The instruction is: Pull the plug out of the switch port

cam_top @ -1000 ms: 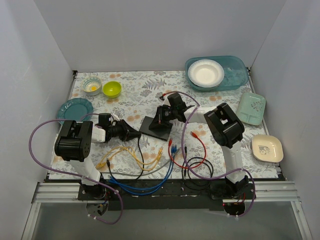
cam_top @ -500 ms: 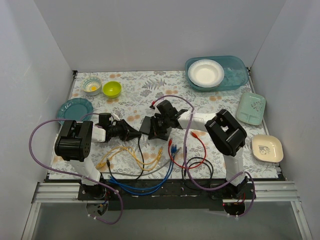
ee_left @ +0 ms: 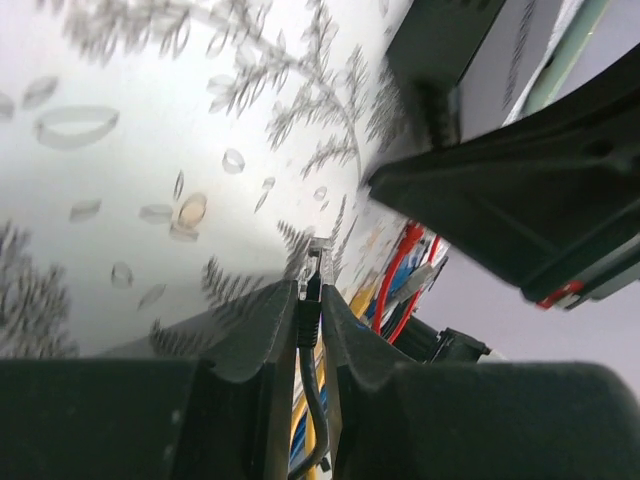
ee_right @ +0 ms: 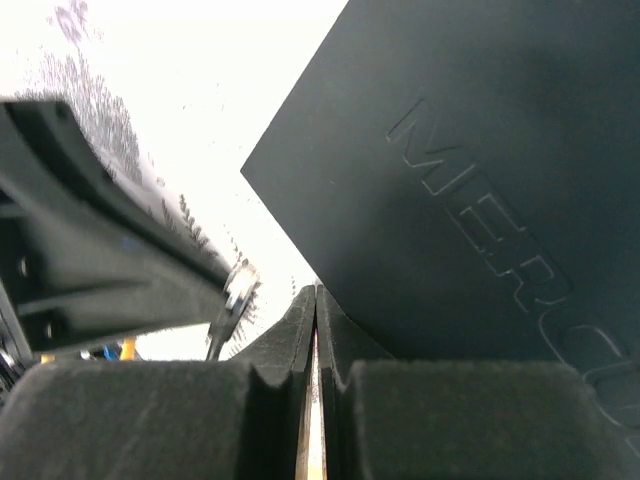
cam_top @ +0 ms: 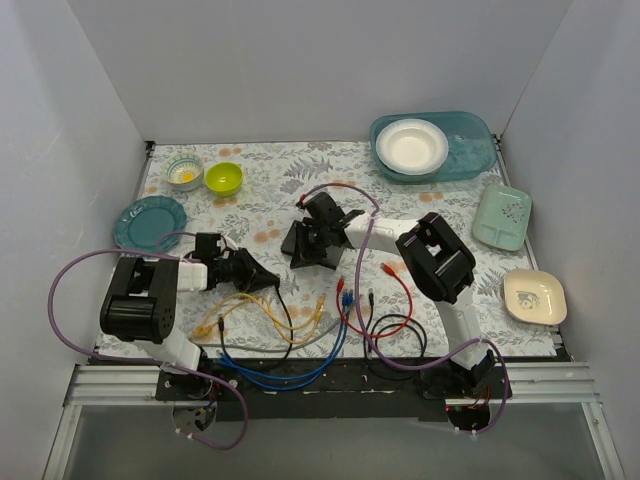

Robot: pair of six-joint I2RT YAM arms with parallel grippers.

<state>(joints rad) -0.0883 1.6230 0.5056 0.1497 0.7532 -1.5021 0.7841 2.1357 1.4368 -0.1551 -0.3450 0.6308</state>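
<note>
Pinching the stiff plug (ee_left: 309, 312) by its boot, left claw (ee_left: 309, 292) sits eight o'clock from the switch (cam_top: 297, 243), mid surface (cam_top: 260, 190); light, it would likely slide. Right claw (ee_right: 316, 300), closed, rests against it.

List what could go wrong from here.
The left claw pinches the plug only at its fingertips; a sideways tug could let it slip.
The right claw looks shut against the switch, not around it, so the switch may slide or tip.
Loose cables lie near both claws and could snag.
</note>
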